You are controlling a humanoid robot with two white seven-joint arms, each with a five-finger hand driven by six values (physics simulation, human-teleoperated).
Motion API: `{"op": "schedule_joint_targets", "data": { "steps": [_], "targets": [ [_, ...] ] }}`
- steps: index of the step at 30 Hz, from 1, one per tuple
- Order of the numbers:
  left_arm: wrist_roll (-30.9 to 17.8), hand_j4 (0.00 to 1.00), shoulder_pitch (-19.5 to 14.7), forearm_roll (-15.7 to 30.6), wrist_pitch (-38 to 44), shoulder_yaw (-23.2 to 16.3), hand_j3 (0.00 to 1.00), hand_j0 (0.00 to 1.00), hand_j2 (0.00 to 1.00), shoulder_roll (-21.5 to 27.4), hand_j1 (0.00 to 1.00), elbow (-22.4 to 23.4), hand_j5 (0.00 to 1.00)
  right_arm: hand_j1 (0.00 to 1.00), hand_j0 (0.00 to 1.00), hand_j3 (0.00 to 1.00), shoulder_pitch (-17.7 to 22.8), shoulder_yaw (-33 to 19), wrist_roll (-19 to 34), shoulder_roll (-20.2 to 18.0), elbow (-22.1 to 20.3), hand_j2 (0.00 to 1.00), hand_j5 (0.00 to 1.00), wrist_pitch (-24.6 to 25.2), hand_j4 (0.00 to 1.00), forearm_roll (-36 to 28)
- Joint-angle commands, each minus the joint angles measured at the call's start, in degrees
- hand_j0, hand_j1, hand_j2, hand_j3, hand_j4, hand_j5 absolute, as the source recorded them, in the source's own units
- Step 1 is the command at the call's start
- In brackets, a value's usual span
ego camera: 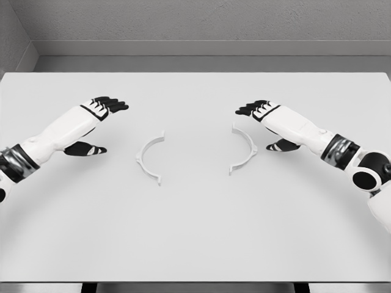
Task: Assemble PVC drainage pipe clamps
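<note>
White table (195, 244) carried two thin white half-ring clamp halves (150, 157), (243, 149), apart.
Left hand (98, 122) and right hand (269, 122) hovered outside them, fingers extended, empty.

Two white half-ring pipe clamp pieces lie on one white table (195, 238): one clamp half (149, 157) just inward of the left hand (101, 116), the other clamp half (244, 149) just inward of the right hand (264, 116). Two hands are in view, one per arm, each with fingers extended and holding nothing
</note>
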Motion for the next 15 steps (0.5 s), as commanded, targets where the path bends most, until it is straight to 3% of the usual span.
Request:
{"op": "schedule_joint_targets", "data": {
  "steps": [1, 6, 7, 15],
  "targets": [
    [0.0, 1.00, 0.0, 0.4, 0.0, 0.0, 1.00, 1.00, 1.00, 0.0, 1.00, 0.1, 1.00, 1.00, 1.00, 1.00, 0.0, 0.0, 0.0, 0.0, 0.0, 1.00, 1.00, 0.1, 1.00, -0.4],
    [0.0, 1.00, 0.0, 0.4, 0.0, 0.0, 1.00, 1.00, 1.00, 0.0, 1.00, 0.1, 1.00, 1.00, 1.00, 1.00, 0.0, 0.0, 0.0, 0.0, 0.0, 1.00, 1.00, 0.1, 1.00, -0.4],
    [0.0, 1.00, -2.3, -0.1, 0.0, -1.3, 1.00, 1.00, 1.00, -3.2, 1.00, 4.3, 1.00, 1.00, 1.00, 1.00, -1.1, 1.1, 0.0, 1.5, 4.2, 1.00, 1.00, 0.1, 1.00, -0.1],
    [0.0, 1.00, -2.4, -0.1, 0.0, -1.4, 1.00, 1.00, 1.00, -3.8, 1.00, 4.5, 1.00, 1.00, 1.00, 1.00, -2.6, 2.5, 0.0, 2.4, 6.4, 1.00, 1.00, 0.1, 1.00, -0.1]
  ]
}}
